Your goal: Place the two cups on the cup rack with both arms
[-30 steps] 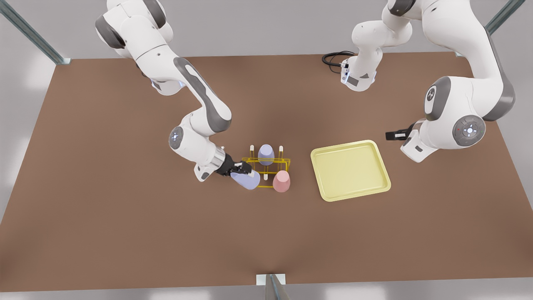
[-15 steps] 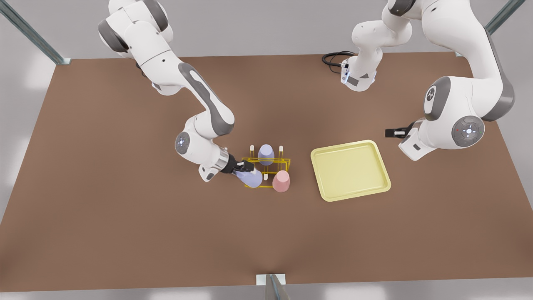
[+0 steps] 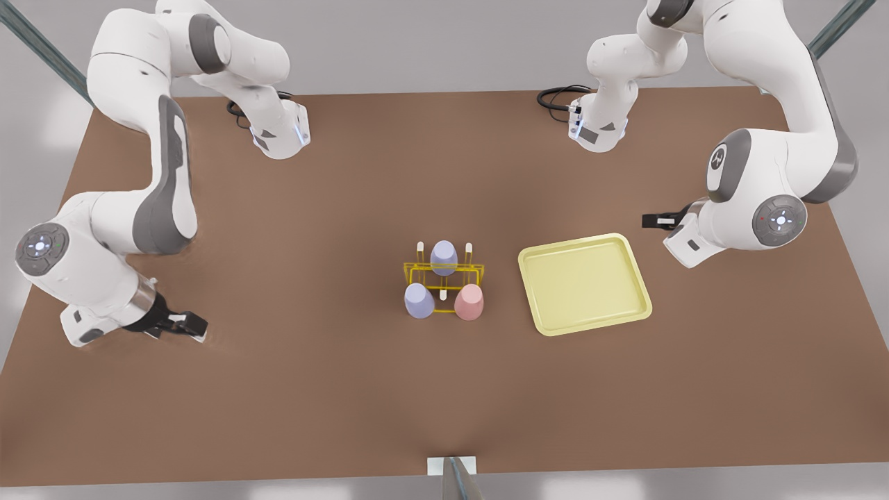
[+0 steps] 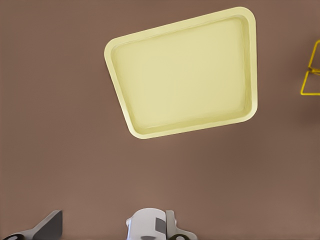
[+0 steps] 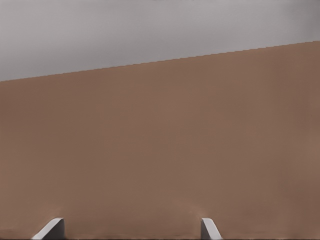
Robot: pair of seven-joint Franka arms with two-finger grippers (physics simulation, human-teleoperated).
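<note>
The yellow wire cup rack point(image 3: 445, 278) stands mid-table, and its corner point(image 4: 312, 75) shows in the left wrist view. Three cups sit upturned on it: a lavender cup point(image 3: 419, 301) at the near left, a pale pink cup point(image 3: 469, 301) at the near right, and another lavender cup point(image 3: 443, 257) at the back. My right gripper point(image 3: 196, 325) point(image 5: 130, 228) hangs open and empty high over the table at the front view's far left. My left gripper point(image 3: 651, 222) point(image 4: 107, 227) waits open beyond the tray at the front view's right.
A pale-yellow square tray point(image 3: 585, 283) point(image 4: 182, 80) lies just to the right of the rack in the front view. Two arm bases with black cables point(image 3: 555, 97) stand at the table's far edge. Metal frame posts mark the corners.
My right gripper has let go of the lavender cup, which now stands upturned on the rack's near-left peg. That arm has swung far off to the front view's left. The left arm stays still.
</note>
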